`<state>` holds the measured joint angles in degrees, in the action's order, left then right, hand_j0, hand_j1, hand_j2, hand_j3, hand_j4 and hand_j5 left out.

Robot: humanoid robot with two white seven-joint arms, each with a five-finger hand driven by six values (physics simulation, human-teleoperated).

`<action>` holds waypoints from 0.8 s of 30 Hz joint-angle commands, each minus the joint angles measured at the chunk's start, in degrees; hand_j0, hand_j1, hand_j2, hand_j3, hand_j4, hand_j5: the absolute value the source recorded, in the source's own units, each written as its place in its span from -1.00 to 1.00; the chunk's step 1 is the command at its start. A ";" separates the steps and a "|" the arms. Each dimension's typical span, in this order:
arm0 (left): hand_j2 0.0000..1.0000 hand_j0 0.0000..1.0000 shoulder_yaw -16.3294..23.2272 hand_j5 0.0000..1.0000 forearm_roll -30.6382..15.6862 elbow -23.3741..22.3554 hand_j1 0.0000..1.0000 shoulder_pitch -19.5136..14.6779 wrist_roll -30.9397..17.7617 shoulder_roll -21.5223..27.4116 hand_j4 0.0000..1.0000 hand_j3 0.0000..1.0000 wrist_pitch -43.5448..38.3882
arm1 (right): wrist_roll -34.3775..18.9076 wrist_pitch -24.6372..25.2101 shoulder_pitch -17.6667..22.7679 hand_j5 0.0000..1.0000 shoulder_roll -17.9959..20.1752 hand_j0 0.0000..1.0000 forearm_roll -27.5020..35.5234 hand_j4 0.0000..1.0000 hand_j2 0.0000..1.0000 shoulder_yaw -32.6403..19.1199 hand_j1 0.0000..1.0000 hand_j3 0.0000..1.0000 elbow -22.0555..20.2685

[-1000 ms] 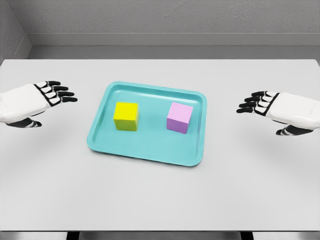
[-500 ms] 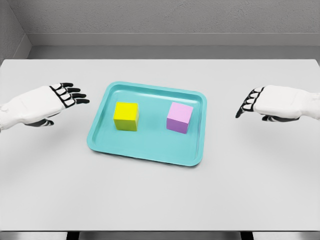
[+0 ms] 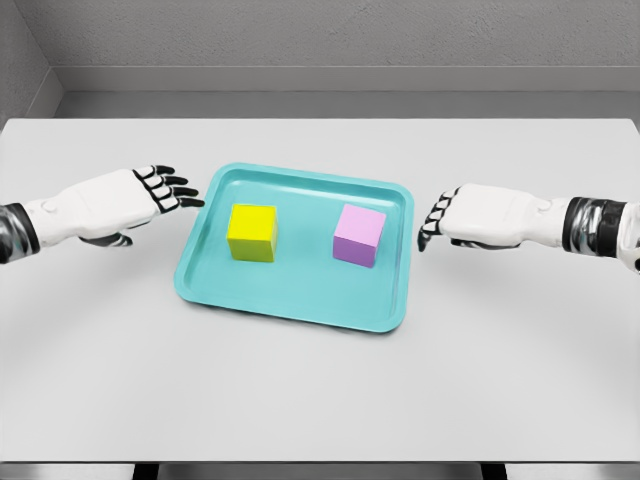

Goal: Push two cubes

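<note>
Both the left hand (image 3: 125,198) and right hand (image 3: 470,217), fingers released, flank the tray (image 3: 290,295) at mid-frame; yellow cube (image 3: 252,232) and pink cube (image 3: 359,235) sit inside.

yellow cube (image 3: 252,232), pink cube (image 3: 359,235), teal tray (image 3: 290,298)

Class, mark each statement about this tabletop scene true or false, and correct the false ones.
1. Both cubes sit inside the tray. True.
2. The yellow cube is to the right of the pink cube. False: it is to the left.
3. The left hand is gripping the yellow cube. False: it is open, outside the tray's left rim.
4. The right hand is beside the tray's right rim, touching no cube. True.
5. The two cubes touch each other. False: bare tray shows between them.
</note>
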<state>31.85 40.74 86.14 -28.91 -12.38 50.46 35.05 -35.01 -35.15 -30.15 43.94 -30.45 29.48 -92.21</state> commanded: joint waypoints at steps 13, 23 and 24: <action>0.46 0.46 1.47 0.46 0.57 -0.45 0.46 -0.88 -1.16 -0.01 0.46 0.46 -0.05 | 0.01 0.15 0.00 0.16 -6.15 0.16 -2.77 0.16 0.16 -0.03 0.16 0.16 4.32; 0.47 0.47 4.01 0.47 0.66 -0.18 0.47 -0.97 -1.24 -0.01 0.47 0.47 -0.05 | 0.01 0.15 -1.85 0.16 -10.28 0.16 -4.18 0.16 0.16 0.23 0.16 0.16 8.18; 0.47 0.47 4.10 0.47 0.66 -0.18 0.47 -0.97 -1.24 -0.01 0.47 0.47 -0.05 | 0.01 0.15 -2.37 0.16 -10.98 0.16 -4.18 0.16 0.16 0.23 0.16 0.16 8.45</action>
<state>35.42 41.67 85.93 -29.88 -13.62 50.47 35.06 -35.02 -35.14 -32.61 34.14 -34.73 29.69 -84.70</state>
